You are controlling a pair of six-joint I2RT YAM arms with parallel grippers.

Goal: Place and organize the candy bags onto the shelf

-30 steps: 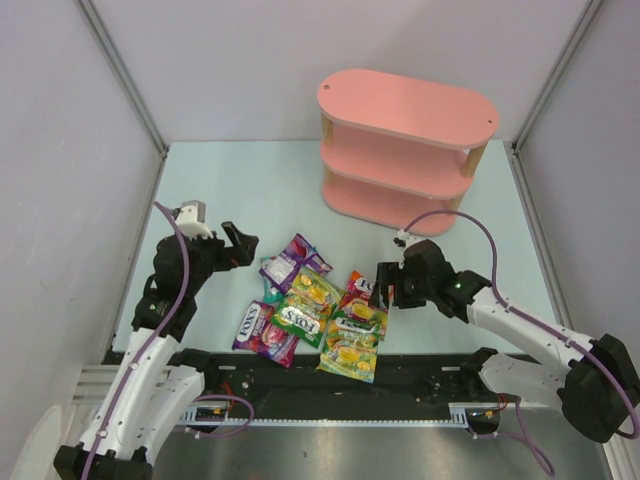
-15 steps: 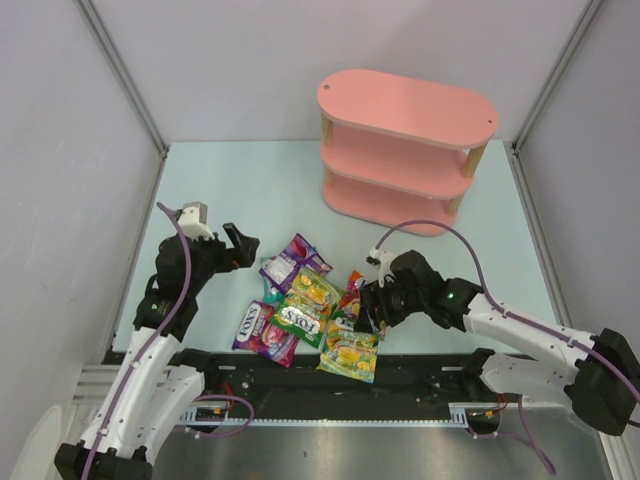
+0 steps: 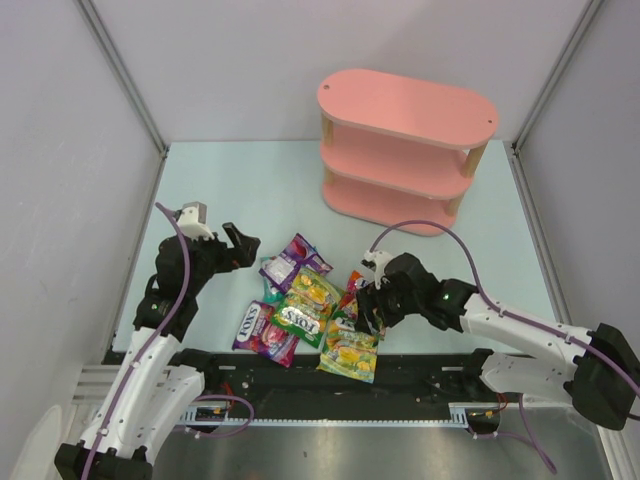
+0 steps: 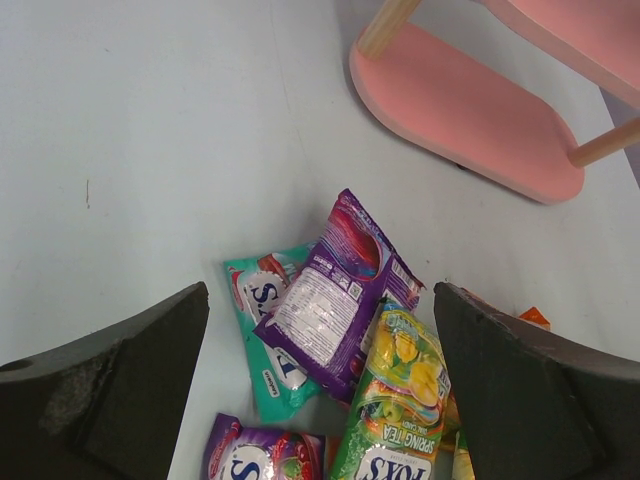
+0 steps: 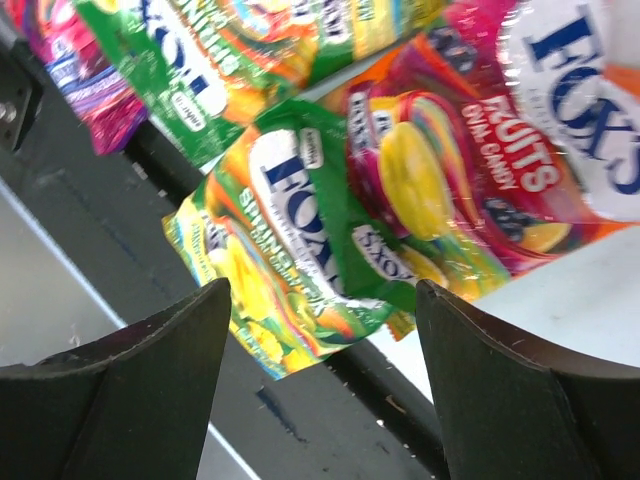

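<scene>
Several candy bags lie in a loose pile near the table's front edge: a purple one, a teal one, a green-yellow one, a purple-magenta one, another green-yellow one and an orange-red one. The pink shelf stands bare at the back right. My left gripper is open and empty, just left of the pile, looking at the purple bag and teal bag. My right gripper is open, low over the near green-yellow bag and orange-red bag.
A black rail runs along the table's near edge; the near green-yellow bag overhangs it. Grey walls close in the left, back and right. The shelf's bottom board stands well beyond the pile on the pale table.
My right gripper has moved left from beside the pile to over its right side. The left arm and the bags have not moved.
</scene>
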